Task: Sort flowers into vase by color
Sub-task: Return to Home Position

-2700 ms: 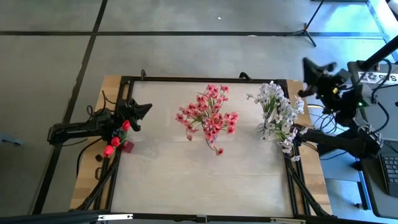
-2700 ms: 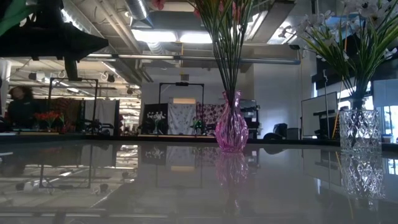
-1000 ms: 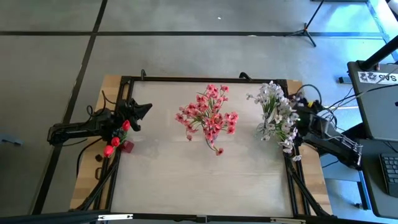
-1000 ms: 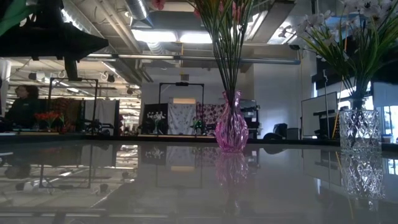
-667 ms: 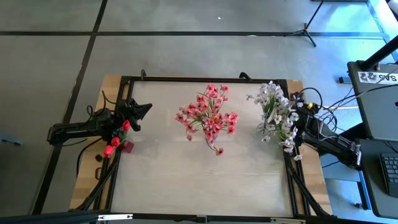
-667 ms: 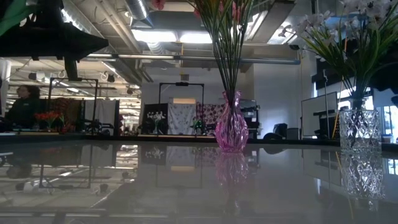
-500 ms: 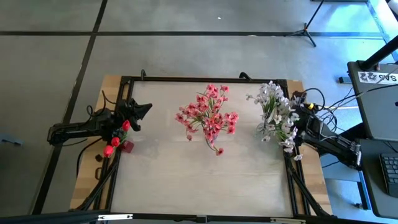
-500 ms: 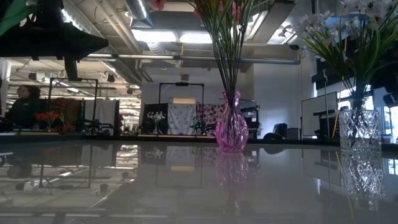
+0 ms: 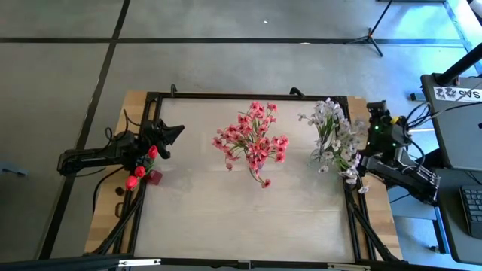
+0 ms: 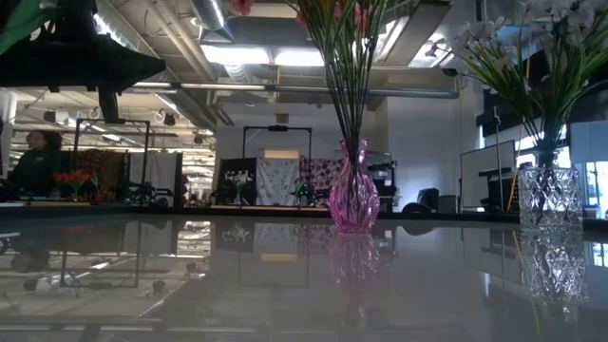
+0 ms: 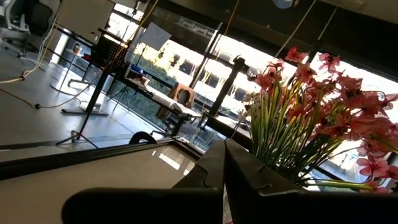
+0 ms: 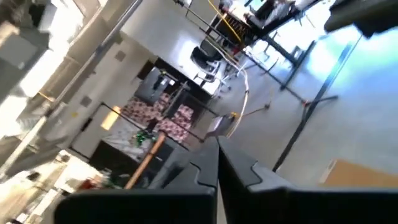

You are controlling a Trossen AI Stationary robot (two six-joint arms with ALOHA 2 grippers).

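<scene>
Bright ceiling lights (image 10: 275,55) glare above the dim, mirror-glossy table (image 10: 304,285).

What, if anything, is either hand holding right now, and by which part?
Nothing is held. In the wrist views the left hand and the right hand are each shut, with nothing between the fingers.

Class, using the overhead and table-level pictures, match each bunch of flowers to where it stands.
Column A
1. pink flowers
2. white flowers
3. red flowers

Column B
a. in the red vase at the left edge of the table, by the left gripper
b. in the pink vase, mid-table
c. in the clear glass vase, on the right side

Pairs: 1-b, 2-c, 3-a
</scene>
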